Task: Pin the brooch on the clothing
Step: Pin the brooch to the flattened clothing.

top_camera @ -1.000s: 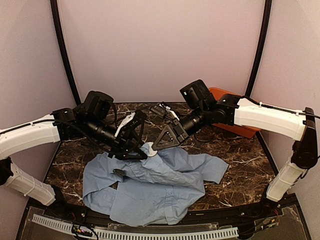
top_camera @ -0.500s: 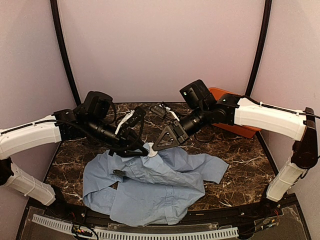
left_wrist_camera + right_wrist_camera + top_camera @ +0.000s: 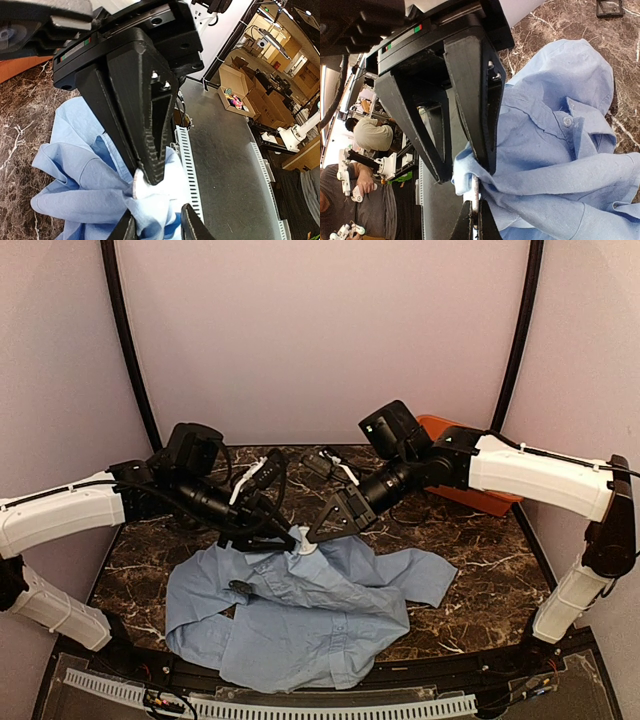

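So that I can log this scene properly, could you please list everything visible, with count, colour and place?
shirt: one, light blue, crumpled at the table's near centre, one fold raised.
small thing: one, dark, lying on the shirt's left part.
brooch: one, small, white, at the raised fold.
flat item: one, orange-red, far right, partly behind the right arm.
small frame: one, black, on bare marble.
table: one, dark veined marble.
left gripper: one, black, jaws parted about the fold.
right gripper: one, black, jaws shut on the brooch at the shirt's fold.
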